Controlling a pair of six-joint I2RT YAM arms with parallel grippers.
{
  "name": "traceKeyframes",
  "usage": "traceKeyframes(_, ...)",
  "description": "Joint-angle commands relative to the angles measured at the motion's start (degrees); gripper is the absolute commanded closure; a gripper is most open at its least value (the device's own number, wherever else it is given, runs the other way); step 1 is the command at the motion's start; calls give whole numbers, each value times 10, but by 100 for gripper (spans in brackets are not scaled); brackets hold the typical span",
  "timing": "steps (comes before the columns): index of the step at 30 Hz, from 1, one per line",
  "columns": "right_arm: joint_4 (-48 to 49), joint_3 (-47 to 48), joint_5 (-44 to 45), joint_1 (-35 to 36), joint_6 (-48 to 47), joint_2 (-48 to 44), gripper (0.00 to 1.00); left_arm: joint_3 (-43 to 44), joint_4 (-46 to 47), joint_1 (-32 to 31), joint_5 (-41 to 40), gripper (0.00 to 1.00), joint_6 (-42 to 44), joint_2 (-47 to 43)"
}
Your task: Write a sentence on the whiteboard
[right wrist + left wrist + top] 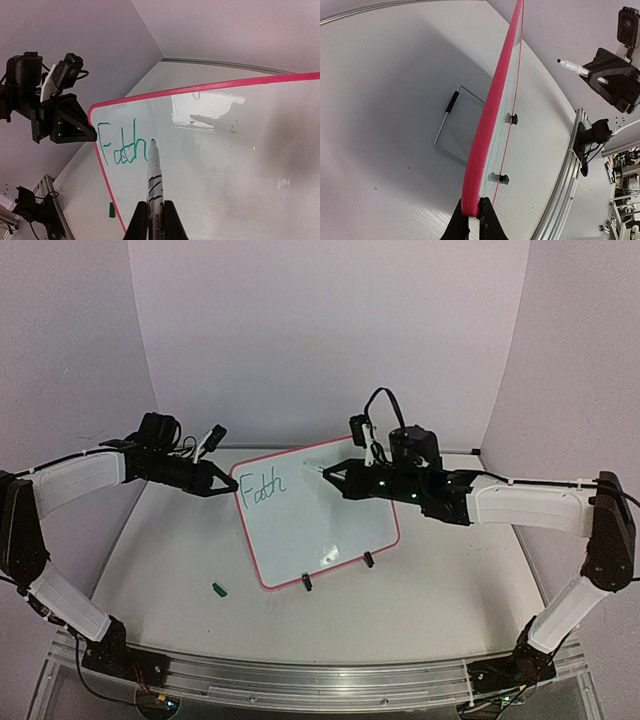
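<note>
Green sentence [122, 150] stopped at "Fath"; left gripper [474, 209] pinched the whiteboard [330, 525] rim, right gripper [155, 209] clamped the marker [154, 170], so I wanted light strokes.

The top external camera sits high above and behind both arm bases, facing forward and down, far enough back to take in the table [170, 570], both arms and the whole whiteboard [330, 525].

The left wrist camera sits just behind its own fingers [456, 226] and looks along them, very near. It sees the whiteboard edge-on, running straight ahead from the fingertips.

The right wrist camera looks past its fingers [135, 227] and along the marker [154, 175] they pinch, close to the board's face.

All three views share the whiteboard. Each wrist view also catches the opposite gripper: the right gripper [592, 70] lies ahead and right of the left fingers, and the left gripper [92, 134] ahead and left of the right fingers.
</note>
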Motion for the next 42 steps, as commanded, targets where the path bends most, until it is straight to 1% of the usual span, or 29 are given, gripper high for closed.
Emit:
traceKeyframes(1,34,-27,-67,-35,6,-18,100,-1,-38,-26,-28,100,43,10)
traceKeyframes(4,65,-37,-112,-53,24,-12,100,0,-39,-26,-29,100,43,13)
traceKeyframes(8,74,-32,-134,-61,28,3,100,0,-41,-26,-31,100,44,14)
traceKeyframes(19,84,-8,-149,-71,41,45,100,2,-41,-27,-31,100,45,18)
traceKeyframes(31,84,11,-122,-71,44,71,100,3,-42,-27,-31,100,45,22)
traceKeyframes(38,82,32,-142,-71,41,91,100,3,-43,-27,-31,100,46,23)
traceKeyframes(42,79,28,-156,-71,40,93,100,4,-43,-27,-32,100,46,23)
